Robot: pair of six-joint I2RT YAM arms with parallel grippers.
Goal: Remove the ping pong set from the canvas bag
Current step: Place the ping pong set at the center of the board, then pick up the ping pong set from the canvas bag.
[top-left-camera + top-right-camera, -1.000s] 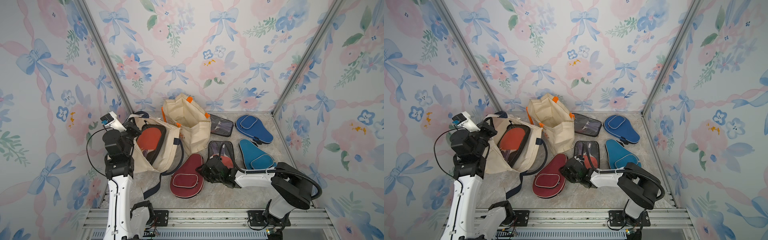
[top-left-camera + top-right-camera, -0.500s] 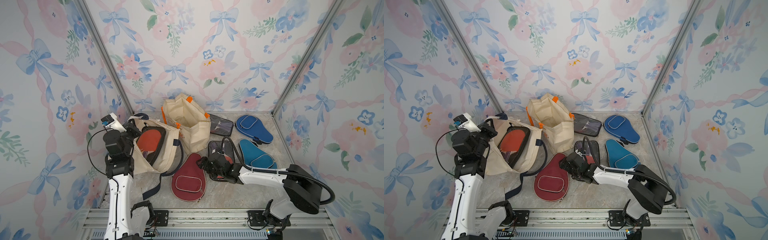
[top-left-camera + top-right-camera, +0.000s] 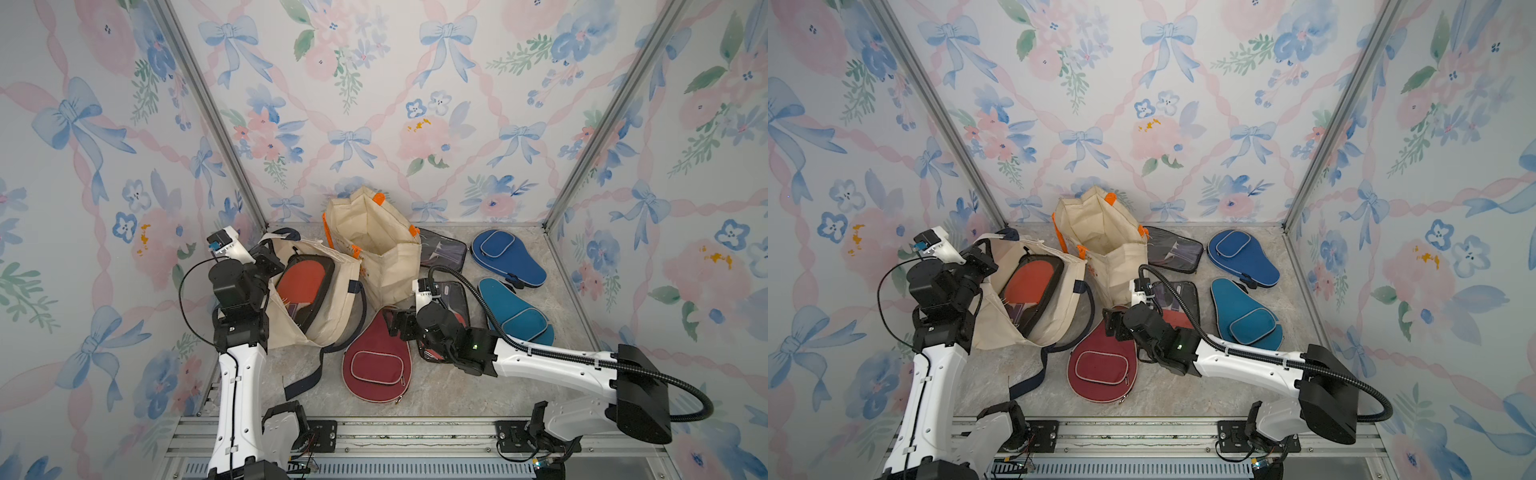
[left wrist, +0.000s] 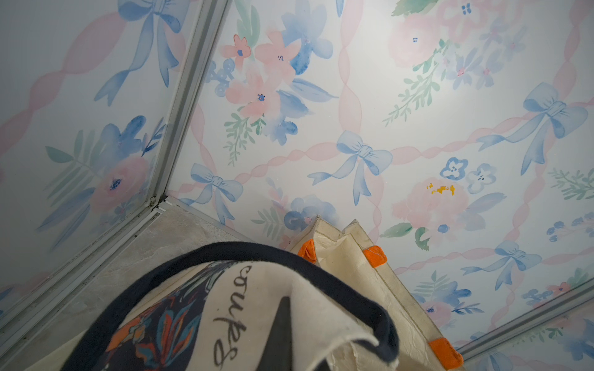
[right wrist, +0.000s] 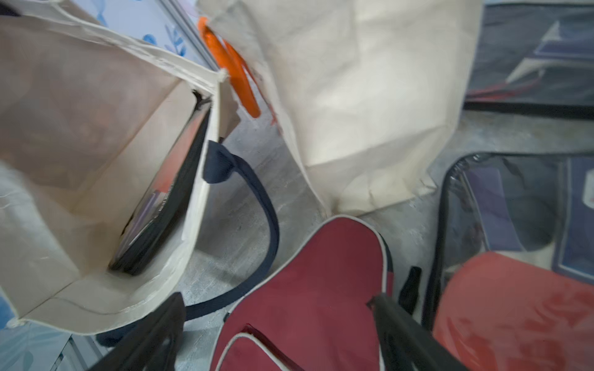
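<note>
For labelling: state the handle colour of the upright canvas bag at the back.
Orange handles, clearest in the left wrist view.

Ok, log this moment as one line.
left gripper: shut on canvas bag | right gripper: open, at red case | ping pong set: inside canvas bag

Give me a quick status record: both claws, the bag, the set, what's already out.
left claw: shut on the canvas bag rim, holding its mouth open
right claw: open, empty, above the maroon case
ping pong set: inside the canvas bag, red paddle showing
orange-handled bag: upright beside it
already out: maroon case, darker blue case, lighter blue case
task: set not yet removed
</note>
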